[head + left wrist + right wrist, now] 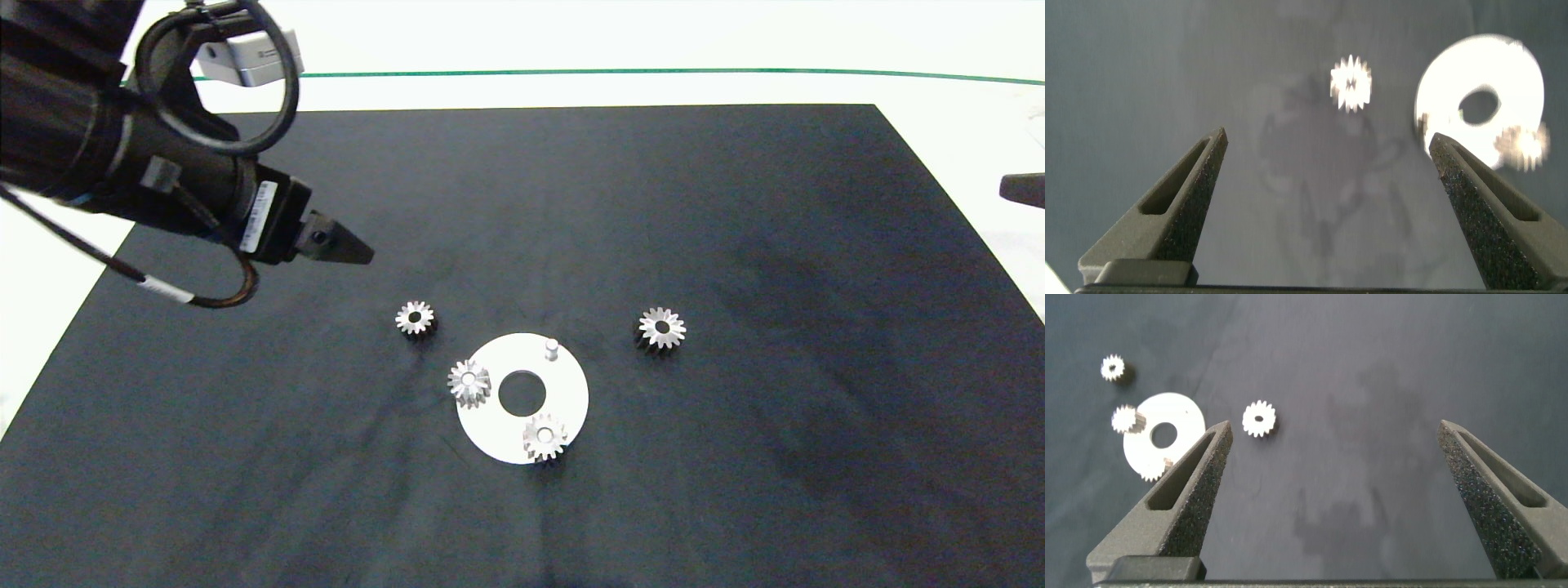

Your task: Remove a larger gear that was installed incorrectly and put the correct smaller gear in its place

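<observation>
The larger gear [661, 328] lies off the disc [563, 408] on the worktop, one peg [551, 349] bare; my left pincer [347, 249] hovers open near the smaller gear [415, 318], my right pincer [1343, 498] open too.

Left arm reaches in from the upper left, its hand [347, 249] angled down and hovering, fingers [1180, 208] spread wide. Right hand [1347, 506] hangs spread wide too, barely showing at the right edge.
</observation>
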You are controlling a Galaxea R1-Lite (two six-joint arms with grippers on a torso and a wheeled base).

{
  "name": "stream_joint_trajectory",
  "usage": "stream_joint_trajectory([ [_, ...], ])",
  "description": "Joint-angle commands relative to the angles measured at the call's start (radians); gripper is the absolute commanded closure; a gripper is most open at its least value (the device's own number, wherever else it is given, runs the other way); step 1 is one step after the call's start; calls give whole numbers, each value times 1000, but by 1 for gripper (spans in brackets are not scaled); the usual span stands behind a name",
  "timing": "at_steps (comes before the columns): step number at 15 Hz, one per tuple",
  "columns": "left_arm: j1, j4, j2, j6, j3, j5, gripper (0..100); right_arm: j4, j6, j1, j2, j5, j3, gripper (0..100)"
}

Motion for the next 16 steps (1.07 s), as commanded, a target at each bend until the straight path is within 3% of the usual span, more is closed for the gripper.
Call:
stream_joint_trajectory([
  [1, -8, 29, 256, 2, -194, 17, 0, -11, -8, 2, 8, 1, -11, 0],
  [7, -16, 35, 361, 1, -194, 17, 0, -11, -13, 8, 28, 4, -6, 0],
  [13, -19, 45, 358, -4, -194, 19, 0, -12, -13, 6, 27, 5, -6, 0],
  [16, -33, 55, 363, -39, -194, 19, 0, -12, -13, 6, 28, 5, -6, 0],
])
